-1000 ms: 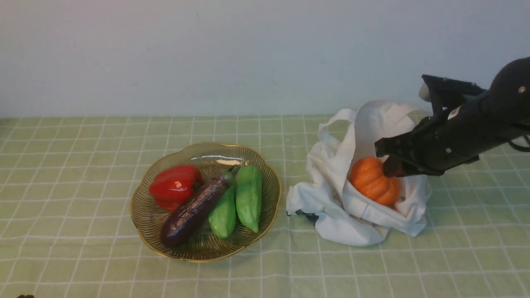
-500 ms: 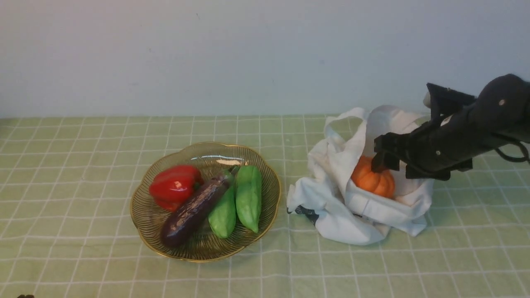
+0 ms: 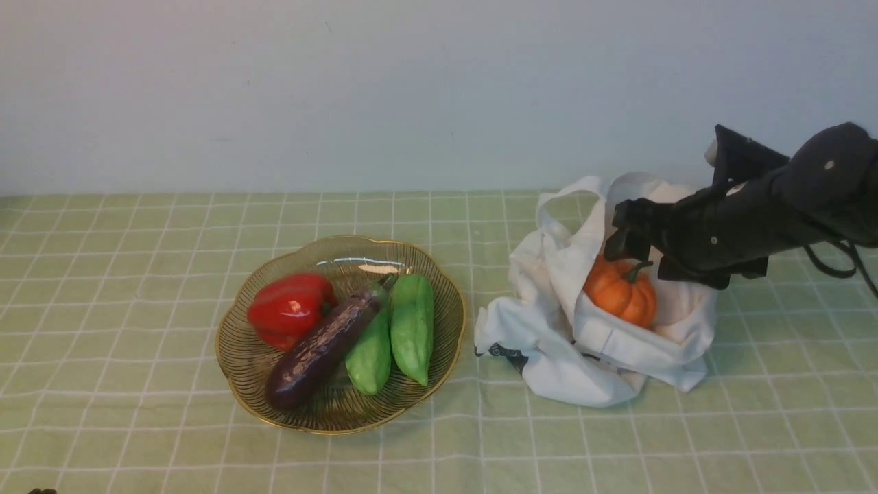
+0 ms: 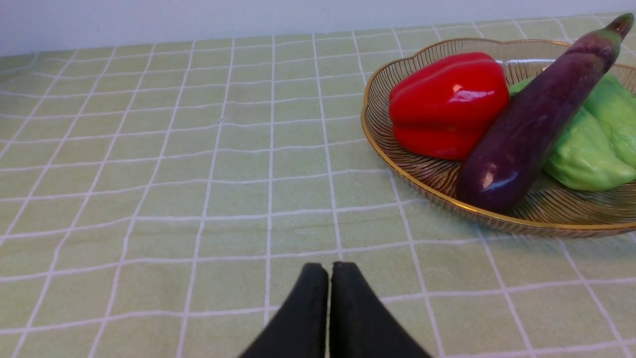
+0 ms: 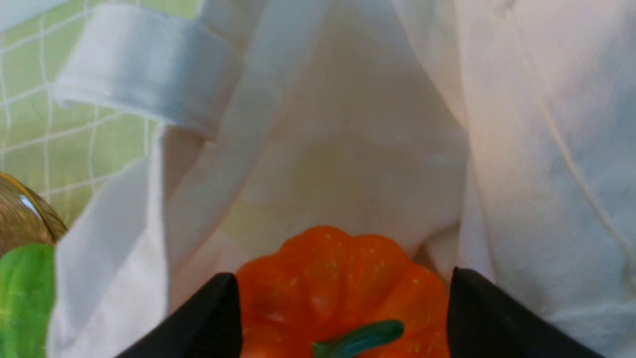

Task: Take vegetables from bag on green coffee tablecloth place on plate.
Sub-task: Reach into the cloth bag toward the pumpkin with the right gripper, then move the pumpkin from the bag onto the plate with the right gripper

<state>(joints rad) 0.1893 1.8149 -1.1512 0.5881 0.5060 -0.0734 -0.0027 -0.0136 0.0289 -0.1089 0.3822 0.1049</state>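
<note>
The orange pumpkin (image 3: 621, 295) sits in the mouth of the white bag (image 3: 569, 357) on the green checked tablecloth (image 3: 137, 274), its green stem pointing up. My right gripper (image 3: 617, 237) hangs just above and behind it, open wide. In the right wrist view the pumpkin (image 5: 338, 278) lies between the two black fingers (image 5: 477, 308) of the right gripper (image 5: 343, 283), with bag cloth (image 5: 546, 149) beyond. The amber plate (image 3: 329, 422) stands left of the bag. My left gripper (image 4: 329, 268) is shut, low over bare cloth near the plate (image 4: 397, 159).
The plate holds a red pepper (image 3: 288, 309), a purple eggplant (image 3: 322, 350) and two pale green vegetables (image 3: 411, 326). A loop handle of the bag (image 3: 569, 199) stands up at its far side. A white wall closes off the back of the table.
My right gripper has opened and moved from the pumpkin's right side to above it. The pumpkin has turned so its stem shows, and the bag has settled.
</note>
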